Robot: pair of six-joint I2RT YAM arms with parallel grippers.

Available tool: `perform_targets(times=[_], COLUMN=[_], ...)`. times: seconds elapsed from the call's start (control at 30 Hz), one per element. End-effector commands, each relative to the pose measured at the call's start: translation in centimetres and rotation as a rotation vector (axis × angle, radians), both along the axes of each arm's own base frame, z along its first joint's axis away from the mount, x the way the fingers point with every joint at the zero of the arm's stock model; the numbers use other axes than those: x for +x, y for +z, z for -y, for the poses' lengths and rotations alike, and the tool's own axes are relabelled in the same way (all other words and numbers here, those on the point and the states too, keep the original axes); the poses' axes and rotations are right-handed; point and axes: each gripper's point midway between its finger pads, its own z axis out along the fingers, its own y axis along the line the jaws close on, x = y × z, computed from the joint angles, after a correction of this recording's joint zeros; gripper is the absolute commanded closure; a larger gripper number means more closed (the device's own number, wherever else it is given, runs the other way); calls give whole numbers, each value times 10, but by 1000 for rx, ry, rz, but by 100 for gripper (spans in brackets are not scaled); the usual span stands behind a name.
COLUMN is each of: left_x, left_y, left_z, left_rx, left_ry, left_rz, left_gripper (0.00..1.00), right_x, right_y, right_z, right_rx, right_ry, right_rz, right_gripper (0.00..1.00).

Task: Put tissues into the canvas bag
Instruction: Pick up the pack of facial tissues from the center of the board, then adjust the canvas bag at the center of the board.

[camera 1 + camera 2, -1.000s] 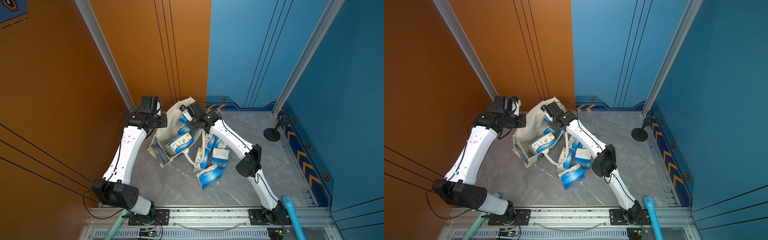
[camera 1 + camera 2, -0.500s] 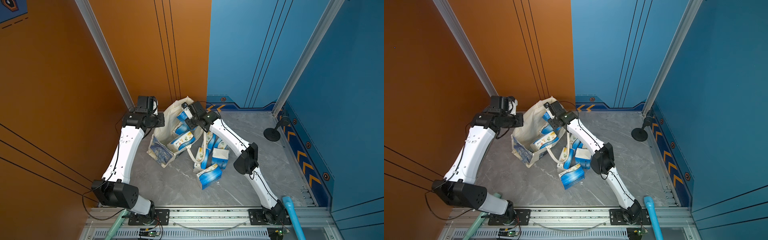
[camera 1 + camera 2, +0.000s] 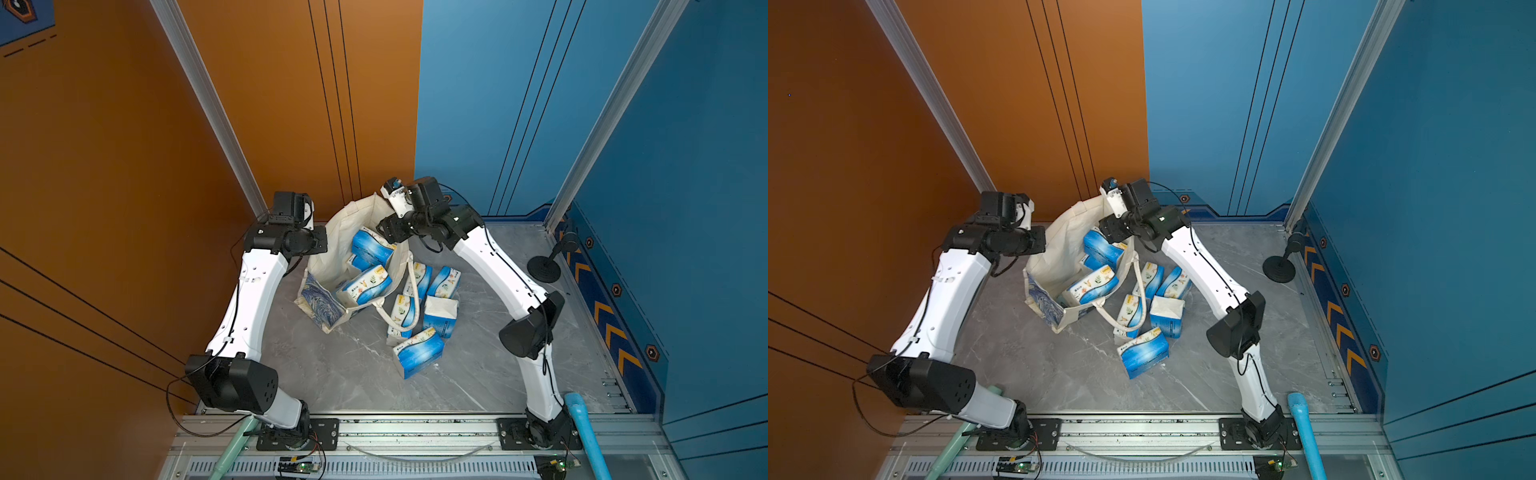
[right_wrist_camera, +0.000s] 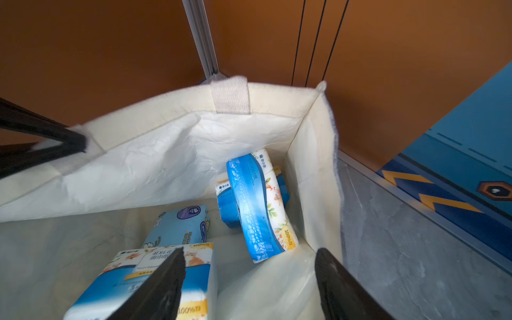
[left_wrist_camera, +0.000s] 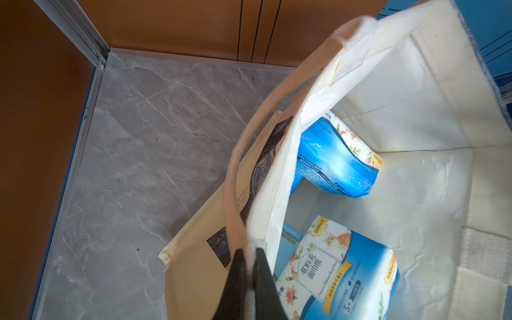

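The cream canvas bag stands open at the back of the floor, its blue print on the outside. My left gripper is shut on the bag's rim and holds it up; its fingers also show in the right wrist view. My right gripper hangs open over the bag's mouth with nothing between its fingers. Inside the bag lie tissues: a blue pack, a floral pack and a paler blue one. Several more packs lie on the floor beside the bag.
A loop handle of the bag drapes over the loose packs on the grey floor. A black round-footed stand sits at the right by the blue wall. The orange wall runs close behind the bag. A blue tube leans at the front right.
My right gripper has opened wide and lifted a little above the bag, and the pack it carried now lies inside. The left gripper has kept its hold on the rim.
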Motion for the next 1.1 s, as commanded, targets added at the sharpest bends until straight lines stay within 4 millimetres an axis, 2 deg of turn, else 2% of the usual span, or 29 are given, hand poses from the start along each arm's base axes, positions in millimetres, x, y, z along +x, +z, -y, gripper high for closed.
perform_targets(times=[0.0, 0.07, 0.17, 0.33, 0.57, 0.63, 0.7, 0.83, 0.97, 1.07], left_x=[0, 0, 1, 1, 1, 1, 1, 1, 4, 6], left_y=[-10, -10, -11, -12, -15, -16, -17, -17, -18, -18], left_z=[-2, -3, -4, -2, -1, 0, 1, 0, -1, -1], left_rx=[2, 0, -3, -12, -14, -16, -16, -10, -2, -1], left_ry=[-25, -27, -27, -33, -35, -37, -40, -38, -38, -39], left_rz=[-31, -30, -34, -38, -46, -49, -51, -50, -51, -52], left_gripper=[100, 100, 100, 100, 100, 100, 100, 100, 100, 100], right_x=[0, 2, 0, 0, -6, -4, -4, -11, -26, -40], right_y=[2, -12, -40, -74, -90, -94, -99, -95, -74, -58], right_z=[33, 53, 65, 62, 44, 41, 38, 37, 40, 39], right_rx=[-19, -59, -104, -140, -139, -137, -135, -133, -153, -145], right_ry=[-105, -168, -199, -210, -171, -171, -173, -162, -151, -129], right_rz=[-11, -48, -135, -220, -258, -267, -283, -279, -217, -186], right_gripper=[28, 31, 35, 36, 40, 50, 67, 89, 100, 100])
